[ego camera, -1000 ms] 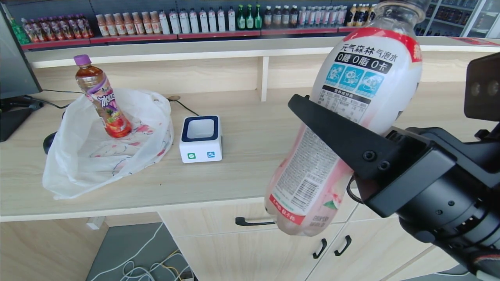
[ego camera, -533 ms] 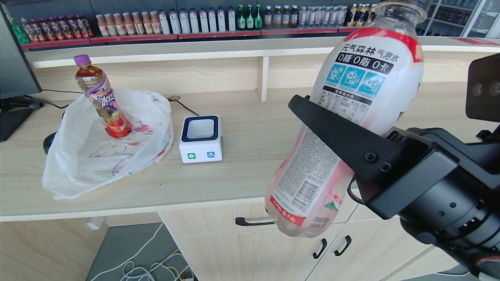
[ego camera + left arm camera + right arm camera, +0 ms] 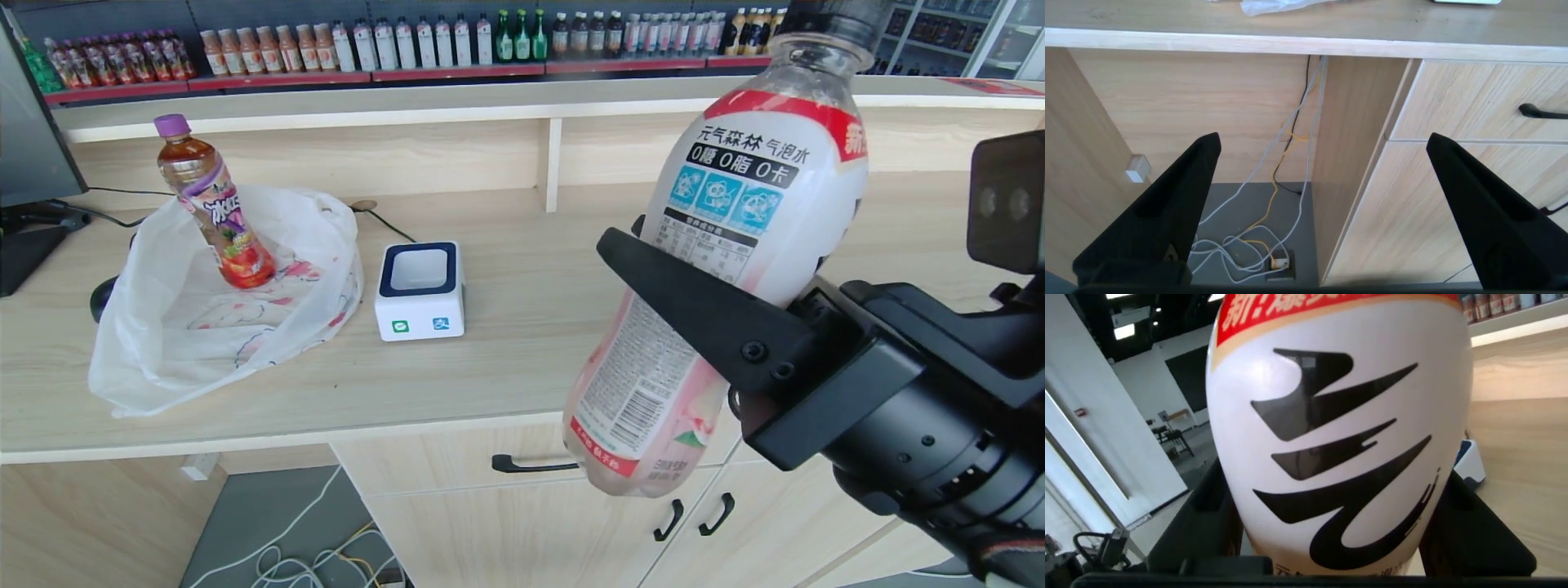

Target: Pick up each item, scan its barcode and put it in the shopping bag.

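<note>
My right gripper [image 3: 739, 314] is shut on a pink-and-white sparkling water bottle [image 3: 718, 269], held tilted in the air close to the head camera, over the counter's front right edge, its barcode facing the camera. That bottle [image 3: 1343, 433] looms large in the right wrist view. The white barcode scanner [image 3: 420, 290] sits mid-counter. Left of it lies the white shopping bag [image 3: 220, 302], with a purple-capped tea bottle [image 3: 214, 204] leaning inside. My left gripper [image 3: 1319, 208] hangs open below the counter edge, facing the cabinet front.
A dark monitor [image 3: 33, 147] stands at the counter's far left. Behind the counter [image 3: 522, 269] rises a wooden ledge with a divider [image 3: 551, 163], and drink shelves [image 3: 457, 41] beyond. Drawers with black handles [image 3: 531, 467] and loose cables [image 3: 1266, 220] lie underneath.
The right gripper and its bottle have shifted slightly left and down in the head view. The bag, tea bottle and scanner have not moved.
</note>
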`<state>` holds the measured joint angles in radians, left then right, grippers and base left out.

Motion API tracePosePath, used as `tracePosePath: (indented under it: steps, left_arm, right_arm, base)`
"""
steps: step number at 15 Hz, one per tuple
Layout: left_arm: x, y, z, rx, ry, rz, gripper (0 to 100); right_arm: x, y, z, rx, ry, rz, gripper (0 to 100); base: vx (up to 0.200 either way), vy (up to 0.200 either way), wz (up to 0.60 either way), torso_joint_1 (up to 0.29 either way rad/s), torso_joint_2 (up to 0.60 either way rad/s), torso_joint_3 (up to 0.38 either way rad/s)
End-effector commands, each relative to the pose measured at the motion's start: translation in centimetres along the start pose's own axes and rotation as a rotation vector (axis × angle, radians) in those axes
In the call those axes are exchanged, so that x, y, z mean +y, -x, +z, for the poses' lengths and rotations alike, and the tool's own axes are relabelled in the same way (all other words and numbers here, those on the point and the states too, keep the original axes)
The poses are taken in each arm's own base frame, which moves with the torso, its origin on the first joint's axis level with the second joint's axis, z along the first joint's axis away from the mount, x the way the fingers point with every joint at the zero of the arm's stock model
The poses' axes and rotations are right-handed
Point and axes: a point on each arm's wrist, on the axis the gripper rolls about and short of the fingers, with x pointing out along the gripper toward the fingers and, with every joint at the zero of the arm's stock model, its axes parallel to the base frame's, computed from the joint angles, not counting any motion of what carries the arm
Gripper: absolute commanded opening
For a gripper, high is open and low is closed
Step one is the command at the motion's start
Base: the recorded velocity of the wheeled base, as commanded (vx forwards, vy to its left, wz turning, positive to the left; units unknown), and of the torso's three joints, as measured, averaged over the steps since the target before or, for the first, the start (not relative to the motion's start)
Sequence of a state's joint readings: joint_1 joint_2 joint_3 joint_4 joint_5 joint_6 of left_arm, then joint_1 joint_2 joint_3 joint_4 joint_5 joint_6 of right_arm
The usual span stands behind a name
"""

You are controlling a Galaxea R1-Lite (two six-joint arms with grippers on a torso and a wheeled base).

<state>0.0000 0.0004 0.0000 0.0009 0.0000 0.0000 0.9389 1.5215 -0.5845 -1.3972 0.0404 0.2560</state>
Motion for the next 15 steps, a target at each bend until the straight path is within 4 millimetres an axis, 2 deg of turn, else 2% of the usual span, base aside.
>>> tracePosePath:
  steps: [1, 3, 6, 7, 9, 11, 15]
  left_arm:
    - [0.0, 0.0, 0.0, 0.000, 0.000, 0.002, 100]
    - [0.0, 0.0, 0.0, 0.002, 0.000, 0.000, 100]
    - [0.0, 0.0, 0.0, 0.000, 0.000, 0.000, 100]
    - [0.0, 0.0, 0.0, 0.002, 0.000, 0.000, 100]
    - [0.0, 0.0, 0.0, 0.002, 0.000, 0.002, 100]
    - [0.0, 0.0, 0.0, 0.002, 0.000, 0.000, 100]
    - [0.0, 0.0, 0.0, 0.000, -0.015, 0.000, 100]
  right_arm:
    - [-0.7, 0.3, -0.5, 0.024, 0.028, -0.026, 0]
    - [-1.0, 0.4, -1.2, 0.047, 0.061, -0.058, 0]
    - [-3.0, -0.2, -2.4, 0.061, 0.220, -0.258, 0]
    - [-3.1, -0.2, -2.4, 0.060, 0.224, -0.266, 0]
    - [-5.3, 0.0, -2.4, 0.091, 0.418, -0.364, 0]
    - [-6.1, 0.0, -2.1, 0.094, 0.499, -0.396, 0]
    - [-6.9, -0.3, -2.5, 0.069, 0.521, -0.525, 0]
  base:
    - [0.000, 0.000, 0.00, 0.000, 0.00, 0.000]
    - [0.000, 0.000, 0.00, 0.000, 0.00, 0.000]
    - [0.000, 0.000, 0.00, 0.000, 0.00, 0.000]
    - [0.000, 0.000, 0.00, 0.000, 0.00, 0.000]
    - [0.000, 0.000, 0.00, 0.000, 0.00, 0.000]
    - [0.000, 0.000, 0.00, 0.000, 0.00, 0.000]
    - [0.000, 0.000, 0.00, 0.000, 0.00, 0.000]
